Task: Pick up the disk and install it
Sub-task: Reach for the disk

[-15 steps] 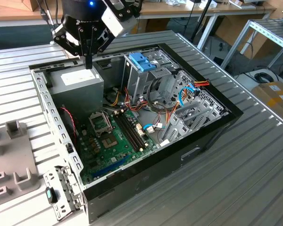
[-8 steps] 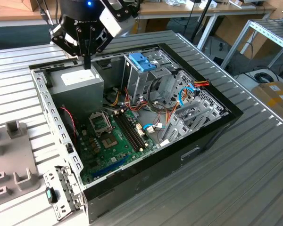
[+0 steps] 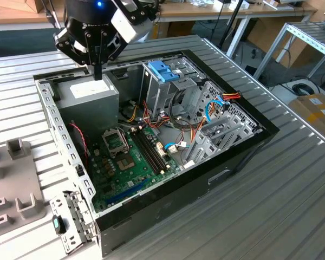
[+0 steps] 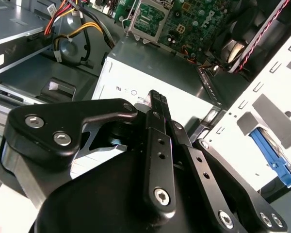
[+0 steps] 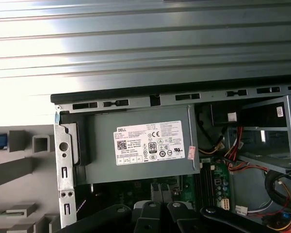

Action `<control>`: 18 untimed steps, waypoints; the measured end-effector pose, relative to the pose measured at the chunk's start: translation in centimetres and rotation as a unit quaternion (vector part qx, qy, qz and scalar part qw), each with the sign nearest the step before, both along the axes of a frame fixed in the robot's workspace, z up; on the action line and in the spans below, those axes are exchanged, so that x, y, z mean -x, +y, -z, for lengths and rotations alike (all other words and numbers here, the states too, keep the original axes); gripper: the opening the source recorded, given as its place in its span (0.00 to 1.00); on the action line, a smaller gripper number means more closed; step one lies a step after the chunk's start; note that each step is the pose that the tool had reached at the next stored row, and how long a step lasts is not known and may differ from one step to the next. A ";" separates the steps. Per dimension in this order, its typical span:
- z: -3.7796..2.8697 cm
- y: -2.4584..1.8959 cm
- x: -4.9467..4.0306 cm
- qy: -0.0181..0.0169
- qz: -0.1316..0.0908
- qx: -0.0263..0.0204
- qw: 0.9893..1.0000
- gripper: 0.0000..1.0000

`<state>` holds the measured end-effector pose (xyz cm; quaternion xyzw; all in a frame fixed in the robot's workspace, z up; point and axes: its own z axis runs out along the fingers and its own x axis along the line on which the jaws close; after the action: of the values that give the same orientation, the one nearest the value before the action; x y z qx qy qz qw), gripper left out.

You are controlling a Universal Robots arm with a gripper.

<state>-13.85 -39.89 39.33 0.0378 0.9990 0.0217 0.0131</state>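
**Gripper shut and empty over the power supply; disk outside the case**

Black two-finger gripper [image 3: 98, 70], upper left of the exterior view, is pinched together on nothing above the grey metal power-supply box [image 3: 89, 89]. Blue-framed silver disk [image 4: 274, 156] seems to lie beyond the perforated wall of the open black computer case [image 3: 233, 157]; long axis unclear. The case holds the green motherboard [image 3: 130, 162] and the metal drive cage [image 3: 161, 81].

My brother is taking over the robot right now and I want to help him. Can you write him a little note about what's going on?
Gripper: shut and holding nothing. It hangs just above the grey box inside the open computer case.
Disk: not in the gripper. In the second wrist view, a blue strip beyond the case's wall may be its frame, but I cannot tell.
Done: nothing that shows.
Left: both the pick-up and the install.
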 end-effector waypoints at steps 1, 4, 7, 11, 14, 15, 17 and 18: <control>0.00 0.00 0.04 0.000 0.000 0.000 1.000 0.11; 0.00 0.00 0.15 0.000 0.000 0.000 1.000 0.11; 0.00 0.00 0.33 0.000 0.000 0.000 1.000 0.11; 0.00 0.00 0.58 0.000 0.000 0.000 1.000 0.11; 0.00 0.00 0.77 0.000 0.000 0.000 1.000 0.11; 0.00 0.00 0.84 0.000 0.000 0.000 1.000 0.11; 0.00 0.00 0.98 0.000 0.000 0.000 1.000 0.11; 0.00 0.00 1.05 0.000 0.000 0.000 1.000 0.11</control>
<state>-14.90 -39.89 39.33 0.0379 0.9990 0.0217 0.0131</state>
